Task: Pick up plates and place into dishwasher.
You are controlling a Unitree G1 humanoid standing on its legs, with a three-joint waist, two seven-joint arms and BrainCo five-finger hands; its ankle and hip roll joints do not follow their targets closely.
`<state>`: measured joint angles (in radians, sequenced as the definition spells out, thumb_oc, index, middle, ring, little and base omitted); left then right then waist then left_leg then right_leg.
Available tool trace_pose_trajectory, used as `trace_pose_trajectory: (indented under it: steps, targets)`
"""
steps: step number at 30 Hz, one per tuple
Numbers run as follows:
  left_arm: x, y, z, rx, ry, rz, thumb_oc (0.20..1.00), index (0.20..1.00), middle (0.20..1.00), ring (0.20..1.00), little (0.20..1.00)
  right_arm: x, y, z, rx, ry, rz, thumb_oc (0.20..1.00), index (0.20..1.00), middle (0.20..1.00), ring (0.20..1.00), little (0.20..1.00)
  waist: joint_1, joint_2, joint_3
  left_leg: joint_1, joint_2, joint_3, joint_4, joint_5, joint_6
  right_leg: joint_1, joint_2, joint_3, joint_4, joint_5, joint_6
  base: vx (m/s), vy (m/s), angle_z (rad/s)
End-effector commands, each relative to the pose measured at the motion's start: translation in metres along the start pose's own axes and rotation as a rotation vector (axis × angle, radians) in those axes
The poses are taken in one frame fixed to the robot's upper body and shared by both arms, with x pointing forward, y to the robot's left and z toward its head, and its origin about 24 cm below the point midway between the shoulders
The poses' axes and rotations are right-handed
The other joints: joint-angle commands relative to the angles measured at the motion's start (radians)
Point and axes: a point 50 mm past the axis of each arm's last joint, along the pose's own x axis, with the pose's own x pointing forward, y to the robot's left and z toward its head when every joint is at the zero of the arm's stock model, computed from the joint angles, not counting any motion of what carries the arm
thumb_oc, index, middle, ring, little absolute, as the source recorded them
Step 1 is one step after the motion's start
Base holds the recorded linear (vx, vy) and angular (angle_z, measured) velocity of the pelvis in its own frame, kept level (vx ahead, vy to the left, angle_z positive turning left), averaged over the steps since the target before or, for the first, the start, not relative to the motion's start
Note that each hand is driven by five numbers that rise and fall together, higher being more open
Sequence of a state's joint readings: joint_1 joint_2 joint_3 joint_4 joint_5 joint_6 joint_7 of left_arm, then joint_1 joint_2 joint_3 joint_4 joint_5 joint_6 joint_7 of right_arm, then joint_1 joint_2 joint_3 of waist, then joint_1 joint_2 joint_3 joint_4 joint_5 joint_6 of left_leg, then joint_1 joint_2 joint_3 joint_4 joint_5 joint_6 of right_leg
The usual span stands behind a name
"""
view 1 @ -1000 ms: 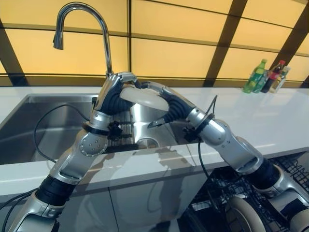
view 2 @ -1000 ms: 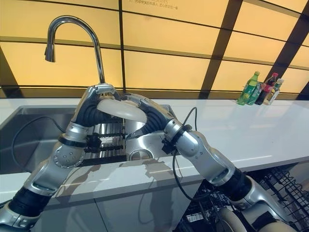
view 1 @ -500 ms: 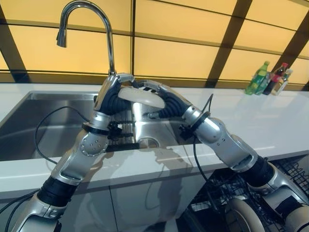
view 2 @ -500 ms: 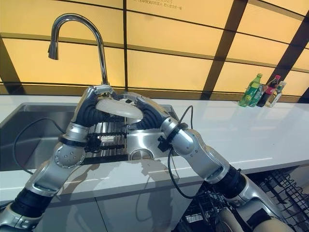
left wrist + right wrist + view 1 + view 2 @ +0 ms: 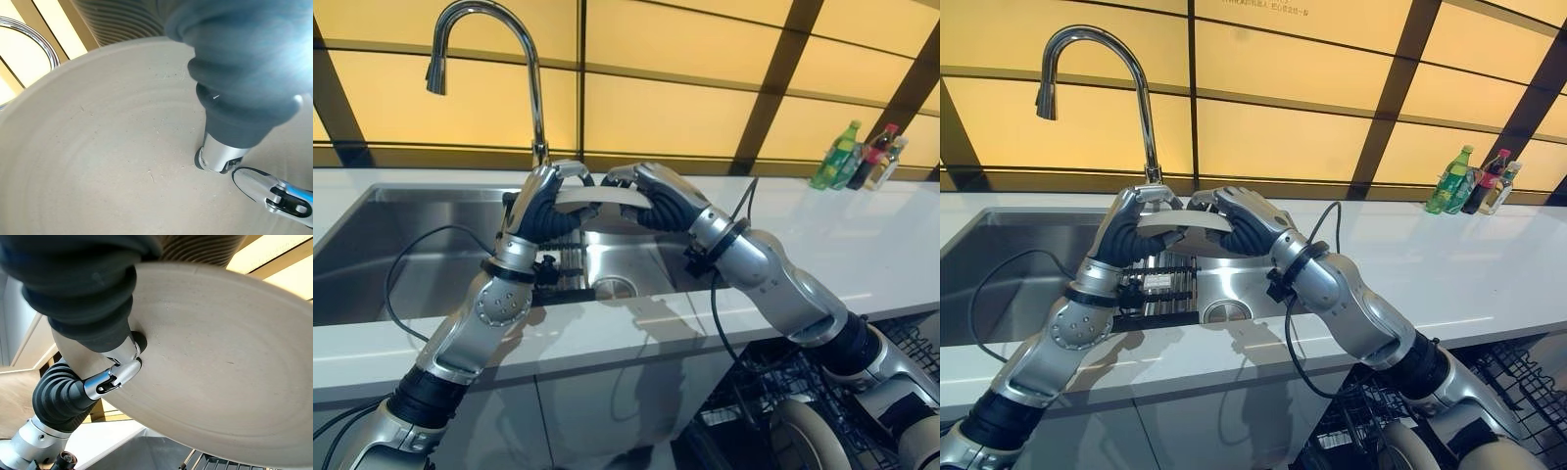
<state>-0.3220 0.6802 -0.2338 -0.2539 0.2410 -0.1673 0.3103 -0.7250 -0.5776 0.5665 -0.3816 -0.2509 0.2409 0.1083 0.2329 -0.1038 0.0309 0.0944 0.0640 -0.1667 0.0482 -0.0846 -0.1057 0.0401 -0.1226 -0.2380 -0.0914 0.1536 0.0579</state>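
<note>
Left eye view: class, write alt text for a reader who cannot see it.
Both robot hands hold a pale plate level above a steel sink, the left hand gripping one edge, the right hand the other. A curved faucet rises behind; bottles stand far right.

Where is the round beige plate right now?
The round beige plate is held up between the left hand and the right hand, above the steel sink and just in front of the curved silver tap.

A kitchen — steel sink [image 5: 372,257], gooseneck faucet [image 5: 489,59], white counter [image 5: 862,235].
</note>
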Motion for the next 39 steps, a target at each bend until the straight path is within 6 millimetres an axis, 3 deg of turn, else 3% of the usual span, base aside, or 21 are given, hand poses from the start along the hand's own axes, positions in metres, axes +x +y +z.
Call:
trace_pose_trajectory:
  steps: [1,9,10,11,12,30,33,39]
  targets:
    - [0.019,0.027,0.006,0.012,-0.070,0.175,0.200,0.200,0.200,0.200,0.200,-0.003,-0.017,0.019,-0.138,-0.091,-0.008,0.200,0.200,0.200,0.200,0.200,0.008,0.064,-0.025,-0.016,-0.007,0.009,-0.127,0.100,0.033,0.114,-0.040,-0.019,0.087,-0.185,0.067,0.00,0.000,0.00]
    - [0.016,0.034,-0.004,0.020,0.002,0.249,0.200,0.200,0.200,0.200,0.200,-0.006,-0.027,0.013,-0.155,-0.071,-0.099,0.200,0.200,0.200,0.200,0.200,0.006,0.067,-0.025,-0.016,-0.003,0.011,-0.126,0.100,0.029,0.116,-0.035,-0.022,0.086,-0.187,0.063,0.00,0.000,0.00]
    - [0.014,0.035,-0.008,0.024,0.026,0.258,0.432,0.432,0.432,0.432,0.432,-0.008,-0.029,0.012,-0.158,-0.063,-0.121,0.200,0.200,0.200,0.200,0.200,0.004,0.068,-0.025,-0.016,-0.002,0.012,-0.126,0.100,0.029,0.116,-0.035,-0.021,0.087,-0.188,0.063,0.00,0.000,0.00]
    - [0.013,0.035,-0.010,0.021,0.040,0.265,0.799,0.799,0.799,0.799,0.799,-0.009,-0.031,0.010,-0.163,-0.054,-0.137,0.200,0.200,0.200,0.200,0.200,0.003,0.068,-0.024,-0.014,-0.002,0.013,-0.125,0.100,0.029,0.117,-0.035,-0.021,0.088,-0.188,0.064,0.00,0.000,0.00]
    - [0.013,0.036,-0.011,0.020,0.044,0.267,1.000,1.000,1.000,1.000,1.000,-0.009,-0.032,0.010,-0.165,-0.051,-0.143,0.200,0.200,0.200,0.200,0.200,0.003,0.068,-0.025,-0.014,-0.002,0.014,-0.125,0.099,0.029,0.117,-0.035,-0.020,0.089,-0.189,0.063,0.00,0.000,0.00]
    - [-0.018,0.061,-0.040,0.036,0.218,0.451,1.000,1.000,1.000,1.000,1.000,-0.044,-0.067,-0.028,-0.279,0.127,-0.389,0.200,0.200,0.200,0.200,0.200,-0.021,0.077,-0.022,0.001,0.010,0.044,-0.121,0.089,0.024,0.121,-0.034,-0.020,0.097,-0.197,0.061,0.00,0.000,0.00]
    - [-0.023,0.064,-0.044,0.034,0.238,0.459,1.000,1.000,1.000,1.000,1.000,-0.053,-0.077,-0.037,-0.311,0.176,-0.459,0.200,0.200,0.200,0.200,0.200,-0.029,0.078,-0.022,0.006,0.012,0.053,-0.122,0.087,0.022,0.123,-0.034,-0.020,0.096,-0.196,0.062,0.00,0.000,0.00]
    - [-0.043,0.075,-0.056,0.008,0.320,0.521,1.000,1.000,1.000,1.000,1.000,-0.090,-0.094,-0.064,-0.382,0.329,-0.580,0.200,0.200,0.200,0.200,0.200,-0.071,0.081,-0.022,0.013,0.009,0.082,-0.120,0.086,0.029,0.115,-0.034,0.008,0.087,-0.178,0.066,0.00,-0.001,-0.03]
